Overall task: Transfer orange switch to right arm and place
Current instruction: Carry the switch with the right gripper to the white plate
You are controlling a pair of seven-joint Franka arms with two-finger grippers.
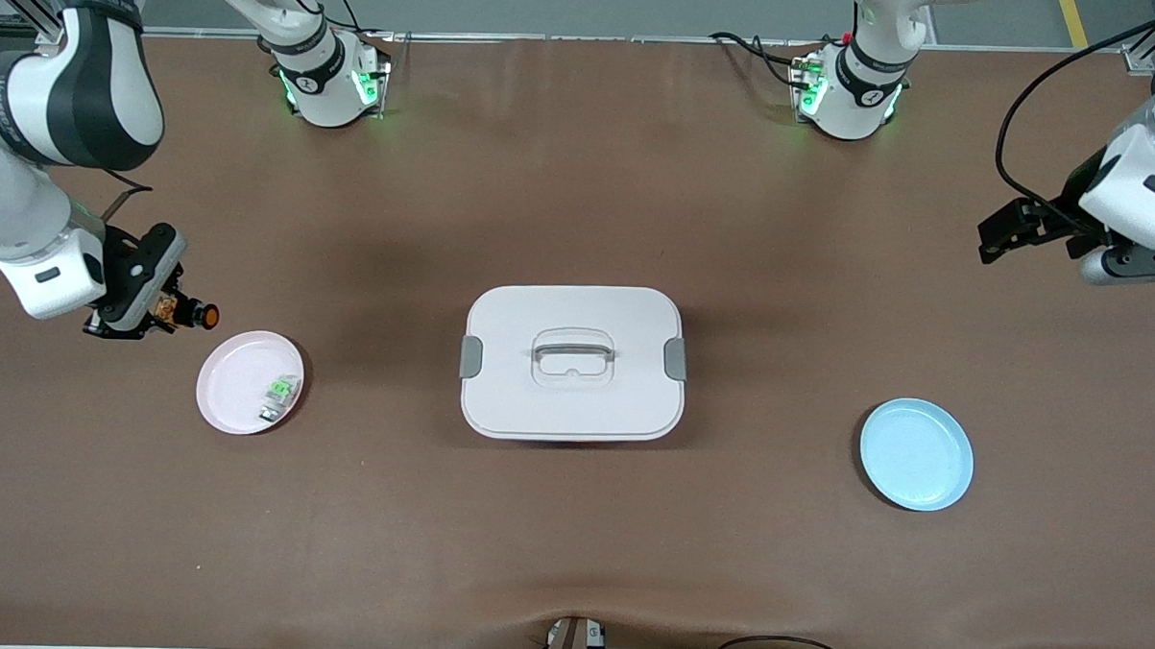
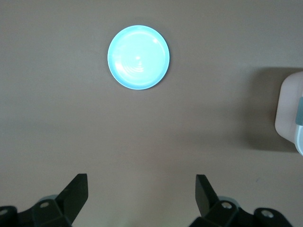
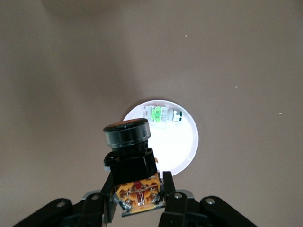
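- Count: two plates, one pink plate (image 1: 234, 389) and one blue plate (image 1: 919, 456); one white lidded box (image 1: 573, 363) between them; one green-and-clear part (image 1: 278, 397) on the pink plate.
- Right gripper (image 1: 170, 312), up in the air beside the pink plate, is clamped on the orange switch (image 1: 203, 315); the button face juts out past the fingertips.
- Left gripper (image 1: 999, 234), jaws spread and empty, waits at the blue plate's end of the table.
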